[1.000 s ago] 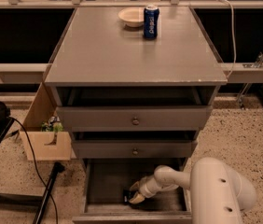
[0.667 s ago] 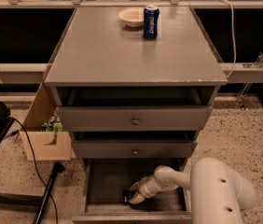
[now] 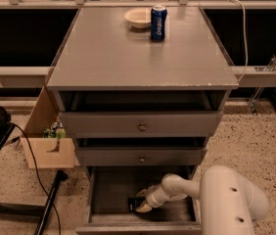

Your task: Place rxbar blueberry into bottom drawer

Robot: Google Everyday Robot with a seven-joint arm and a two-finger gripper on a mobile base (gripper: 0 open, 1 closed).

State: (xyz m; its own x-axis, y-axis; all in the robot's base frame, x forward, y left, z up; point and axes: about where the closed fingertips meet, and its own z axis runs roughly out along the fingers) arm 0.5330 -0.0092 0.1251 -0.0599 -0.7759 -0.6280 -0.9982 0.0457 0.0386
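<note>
- Down low, bottom drawer [image 3: 109,192] pulled out toward the near side, under two drawers with round knobs.
- Flat on its floor, about the middle: snack bar [image 3: 132,205] in a dark wrapper.
- Inside the same drawer, gripper [image 3: 142,202] right at the bar's right end, reaching in from the white arm [image 3: 228,199] at the near right.
- Cannot tell whether clamped on the bar or loose of it.
- Far back on the cabinet top [image 3: 138,62]: blue can [image 3: 158,22] upright, just right of a pale bowl [image 3: 137,17].
</note>
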